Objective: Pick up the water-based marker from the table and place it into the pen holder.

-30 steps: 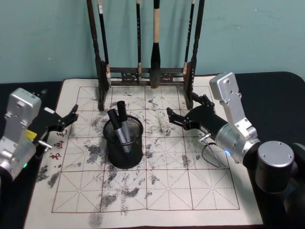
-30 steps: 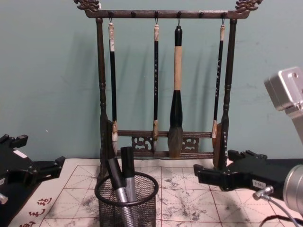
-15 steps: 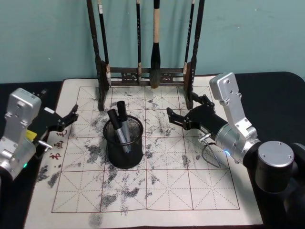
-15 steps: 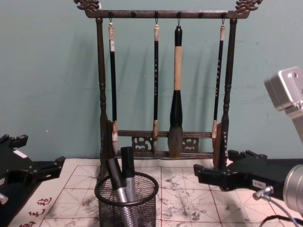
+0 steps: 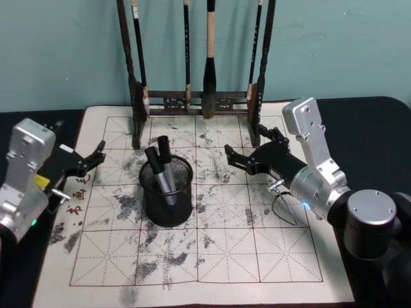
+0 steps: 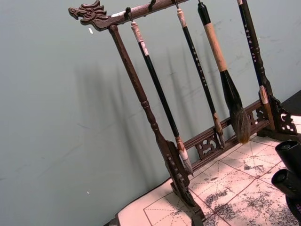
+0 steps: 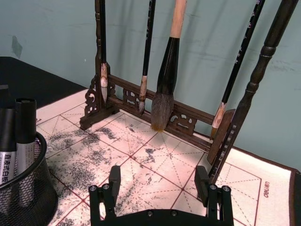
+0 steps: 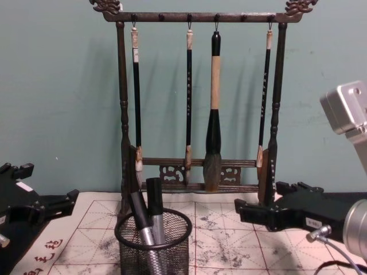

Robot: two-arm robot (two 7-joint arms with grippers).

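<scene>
The left gripper [image 5: 90, 160] hangs over the left edge of the calligraphy mat [image 5: 212, 256], fingers spread apart and holding nothing. Just to its right stands the pen holder [image 5: 167, 192], a black mesh cup resting on the mat, with two markers [image 5: 160, 168] already leaning inside it, caps up. No marker lies loose on the mat that I can see, so the task looks finished or close to it. Behind the cup rises the wooden brush rack [image 8: 198, 103], with four brushes hanging from its top bar, the thick brush [image 8: 214, 114] near the middle. Further right, the right gripper [image 5: 247, 157] hovers low over the mat beside the rack's right post [image 5: 257, 96], jaws wide apart and empty.

The main risk, as I judge it, is the mesh cup tipping: it is light, the markers lean to one side, and a sweep from either arm could knock it over and spill them. The right gripper is also near the rack's post and foot, so a careless lift or turn could catch the post and set the hanging brushes swinging.
</scene>
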